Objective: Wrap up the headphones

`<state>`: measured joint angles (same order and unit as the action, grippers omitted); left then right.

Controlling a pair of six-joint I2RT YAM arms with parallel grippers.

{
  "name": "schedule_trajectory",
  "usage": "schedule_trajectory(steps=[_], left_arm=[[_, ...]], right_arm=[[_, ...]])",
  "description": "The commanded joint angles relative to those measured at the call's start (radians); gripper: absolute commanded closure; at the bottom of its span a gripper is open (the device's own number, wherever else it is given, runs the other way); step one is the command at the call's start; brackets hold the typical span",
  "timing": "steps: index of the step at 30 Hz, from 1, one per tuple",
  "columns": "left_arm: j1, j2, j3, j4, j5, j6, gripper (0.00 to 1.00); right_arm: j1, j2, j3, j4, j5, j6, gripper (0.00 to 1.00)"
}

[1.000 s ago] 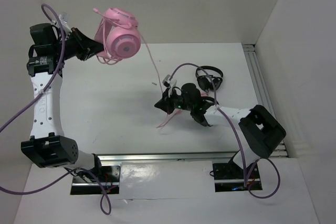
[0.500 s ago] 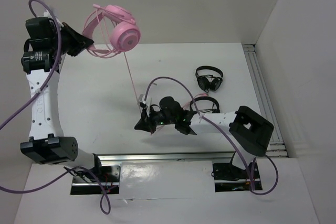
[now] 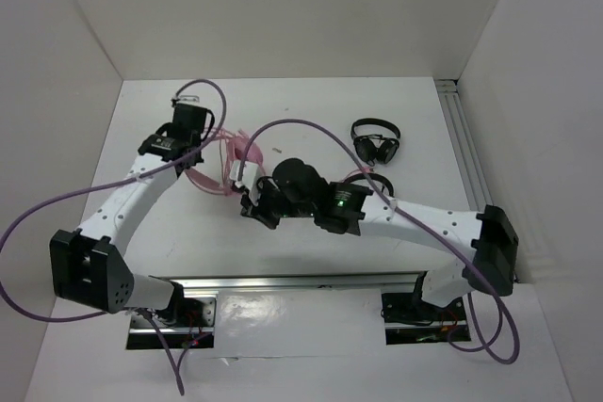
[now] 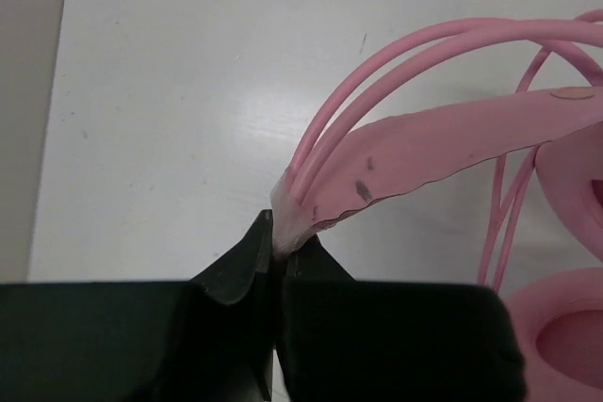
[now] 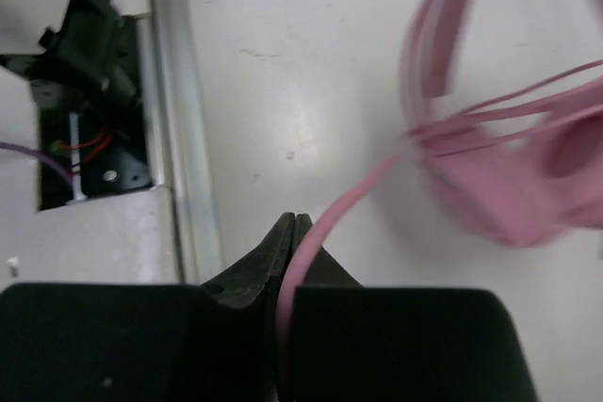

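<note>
Now we see the left pincer (image 4: 276,253) clamped tight on one end of the pink headphones (image 4: 424,143), where the two thin headband wires and the flat inner strap meet. The headset is down by the white counter (image 3: 170,223), left of middle; we cannot tell whether it touches the surface. Its padded earcup (image 4: 565,345) shows at the left wrist view's right edge. Further right, our right pincer (image 5: 294,225) is closed on the thin pink cable (image 5: 353,190), which runs up to the blurred headset. Beyond the right arm, a small black headset (image 3: 375,141) lies on the counter, well apart.
</note>
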<state>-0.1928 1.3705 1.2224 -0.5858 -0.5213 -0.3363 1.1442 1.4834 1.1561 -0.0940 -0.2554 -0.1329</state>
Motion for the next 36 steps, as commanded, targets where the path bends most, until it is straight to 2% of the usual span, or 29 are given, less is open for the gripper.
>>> schedule_trajectory(steps=[1, 4, 5, 6, 8, 9, 12, 16, 21, 24, 25, 27, 28, 30, 31, 36], left_arm=[[-0.08, -0.065, -0.006, 0.13, -0.114, 0.157, 1.0], [-0.187, -0.024, -0.015, 0.043, -0.066, 0.19, 1.0], [-0.209, -0.024, -0.059, 0.043, -0.039, 0.206, 1.0], [-0.242, -0.048, -0.082, 0.043, -0.02, 0.206, 1.0], [-0.266, -0.083, -0.133, 0.053, -0.02, 0.226, 1.0], [-0.286, -0.121, -0.177, 0.053, 0.004, 0.226, 1.0], [-0.319, -0.175, -0.216, 0.053, 0.072, 0.244, 1.0], [-0.346, -0.325, -0.256, 0.023, 0.174, 0.244, 1.0], [-0.366, -0.476, -0.258, -0.005, 0.354, 0.244, 1.0], [-0.366, -0.507, -0.201, -0.057, 0.401, 0.253, 1.0], [-0.375, -0.52, -0.183, -0.069, 0.446, 0.264, 1.0], [-0.375, -0.531, -0.125, -0.1, 0.507, 0.276, 1.0], [-0.375, -0.531, -0.1, -0.111, 0.556, 0.29, 1.0], [-0.375, -0.531, -0.019, -0.14, 0.547, 0.275, 1.0], [-0.375, -0.522, 0.018, -0.153, 0.514, 0.261, 1.0], [-0.375, -0.47, 0.254, -0.239, 0.426, 0.177, 1.0]], right_arm=[[0.02, -0.087, 0.14, -0.259, 0.276, -0.14, 1.0], [0.031, -0.133, 0.171, -0.259, 0.512, -0.2, 1.0], [0.031, -0.156, 0.171, -0.25, 0.568, -0.22, 1.0], [0.031, -0.167, 0.162, -0.199, 0.691, -0.265, 1.0], [0.031, -0.189, 0.152, -0.156, 0.79, -0.312, 1.0], [0.031, -0.189, 0.125, -0.085, 0.891, -0.359, 1.0], [0.003, -0.213, 0.053, 0.103, 0.973, -0.431, 1.0], [-0.07, -0.244, -0.015, 0.279, 0.953, -0.452, 0.92], [-0.195, -0.213, -0.024, 0.315, 0.783, -0.38, 0.91], [-0.271, -0.167, 0.004, 0.255, 0.596, -0.28, 0.9], [-0.293, -0.158, 0.013, 0.255, 0.467, -0.252, 0.88], [-0.363, -0.114, 0.013, 0.255, 0.322, -0.159, 0.82], [-0.383, -0.098, 0.013, 0.255, 0.188, -0.093, 0.81], [-0.441, -0.057, -0.005, 0.293, 0.067, -0.024, 0.81], [-0.455, -0.048, -0.034, 0.35, -0.052, 0.008, 0.78], [-0.466, 0.024, -0.133, 0.572, -0.258, 0.22, 0.77]])
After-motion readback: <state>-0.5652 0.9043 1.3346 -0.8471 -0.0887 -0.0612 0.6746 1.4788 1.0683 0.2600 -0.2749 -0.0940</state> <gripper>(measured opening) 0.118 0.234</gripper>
